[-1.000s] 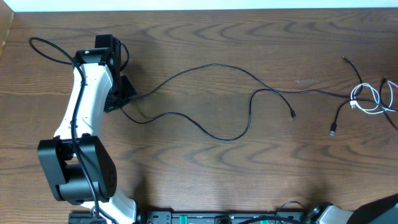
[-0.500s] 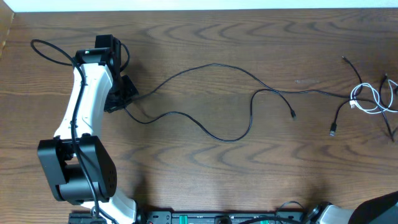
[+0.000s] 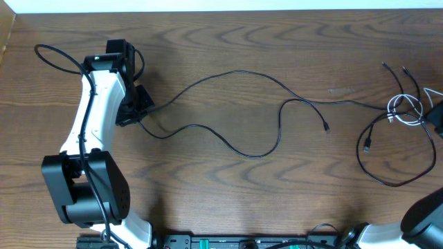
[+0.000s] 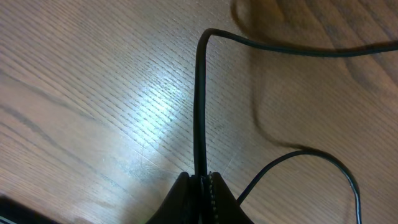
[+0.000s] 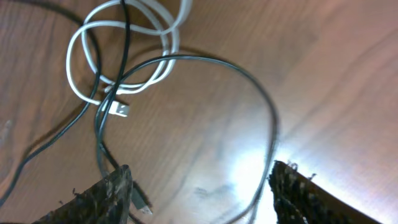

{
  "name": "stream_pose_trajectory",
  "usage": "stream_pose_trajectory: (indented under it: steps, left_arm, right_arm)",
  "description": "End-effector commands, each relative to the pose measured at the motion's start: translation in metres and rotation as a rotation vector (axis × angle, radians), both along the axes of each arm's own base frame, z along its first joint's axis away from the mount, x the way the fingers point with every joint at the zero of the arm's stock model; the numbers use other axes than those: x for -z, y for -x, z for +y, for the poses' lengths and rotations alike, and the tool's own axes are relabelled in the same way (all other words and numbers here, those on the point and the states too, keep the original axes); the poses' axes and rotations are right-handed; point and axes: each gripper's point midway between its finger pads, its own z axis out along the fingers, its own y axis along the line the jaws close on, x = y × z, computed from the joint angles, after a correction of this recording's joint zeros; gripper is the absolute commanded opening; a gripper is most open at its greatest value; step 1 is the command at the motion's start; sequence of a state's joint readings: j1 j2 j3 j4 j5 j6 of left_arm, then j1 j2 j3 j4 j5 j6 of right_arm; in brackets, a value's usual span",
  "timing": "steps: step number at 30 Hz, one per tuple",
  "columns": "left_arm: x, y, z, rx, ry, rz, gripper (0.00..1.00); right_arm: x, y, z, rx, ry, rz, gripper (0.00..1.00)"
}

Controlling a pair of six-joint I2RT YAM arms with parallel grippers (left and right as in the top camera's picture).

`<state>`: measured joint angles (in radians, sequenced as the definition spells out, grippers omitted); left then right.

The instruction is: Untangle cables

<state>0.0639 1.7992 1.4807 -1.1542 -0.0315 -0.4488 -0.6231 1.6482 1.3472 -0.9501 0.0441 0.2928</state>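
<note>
Two arms work a wooden table strewn with cables. The left gripper sits at the table's left side with its jaws pressed together on a long black cable, which rises straight from between the fingertips in the left wrist view, then bends sharply away. From that pinch the cable runs rightward across the table in broad curves; a second strand of it loops back through the middle and ends in a small plug near centre-right.

The right gripper hovers at the far right edge, its jaws standing wide apart and holding nothing; bare wood shows between the two fingertips. Just beyond them lies a knot of white cable, coiled in several loops, with thin black cables threaded through and over it. One black strand sweeps in a large arc below the knot in the overhead view.
</note>
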Motion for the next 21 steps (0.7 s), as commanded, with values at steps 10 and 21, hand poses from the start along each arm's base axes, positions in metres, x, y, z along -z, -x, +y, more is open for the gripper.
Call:
stream_pose_trajectory:
  steps: [10,21]
  left_arm:
    - [0.004,-0.007,-0.033,0.095,0.116,-0.018,0.07]
    - [0.004,0.0,-0.036,0.129,0.08,0.017,0.07]
  right_arm:
    - [-0.034,-0.085,0.199,-0.957,-0.29,-0.343,0.81]
    - [0.053,-0.084,0.285,-1.685,0.093,0.088,0.88]
